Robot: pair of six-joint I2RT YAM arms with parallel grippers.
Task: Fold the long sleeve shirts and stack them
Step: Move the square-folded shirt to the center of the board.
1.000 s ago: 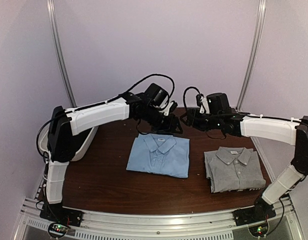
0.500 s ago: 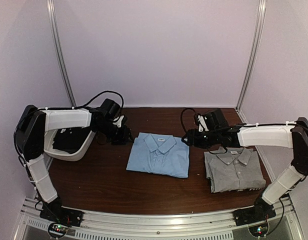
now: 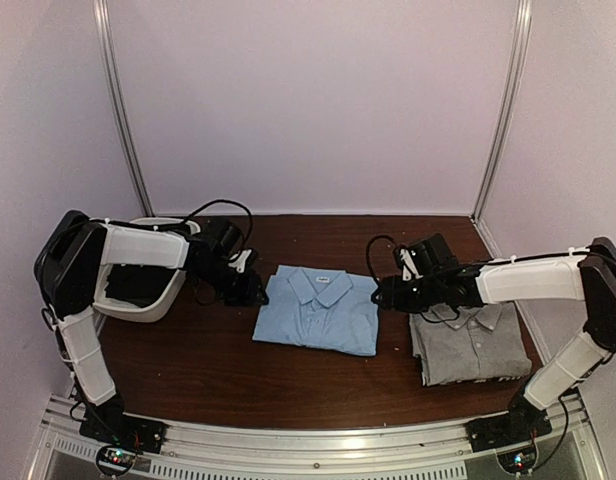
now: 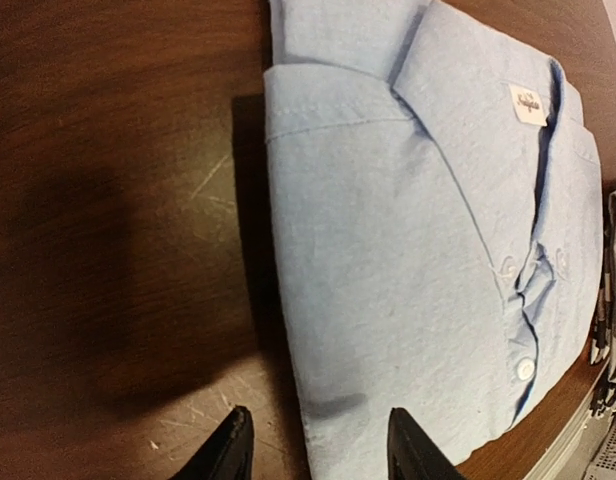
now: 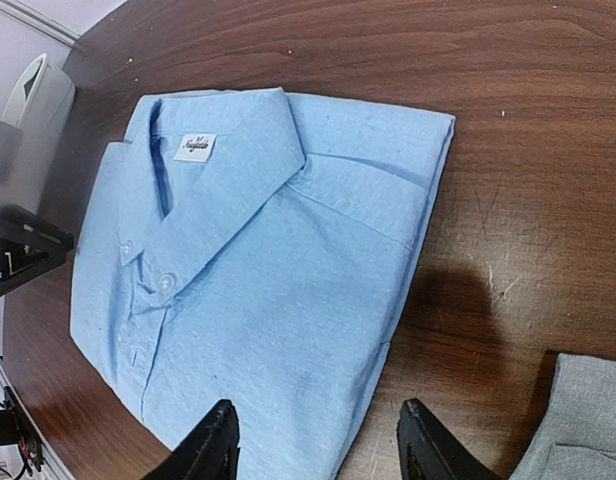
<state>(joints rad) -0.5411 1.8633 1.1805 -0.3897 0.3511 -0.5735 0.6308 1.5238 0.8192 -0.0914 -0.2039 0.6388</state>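
Over the dark brown wooden table [image 3: 238,385], as seen from above, a folded light blue collared button-front shirt [image 3: 318,312] is laid flat at the middle. A folded grey collared shirt [image 3: 475,345] is laid to its right, apart from it. The left gripper [image 3: 253,292] is held low at the blue shirt's left edge and the right gripper [image 3: 381,297] at its right edge; their jaws cannot be judged here. A white plastic bin [image 3: 148,310] is partly covered by the left arm.

By the left wrist camera, two black fingertips [image 4: 231,450] are shown moderately parted with nothing gripped, the blue shirt's folded edge lying beneath the gap. A white neck label [image 4: 528,103] and white buttons [image 4: 526,369] are made out.

By the right wrist camera, the other fingertips [image 5: 216,445] are likewise shown parted and empty over the opposite edge. Only a corner of the grey shirt is caught, cut off at the frame.
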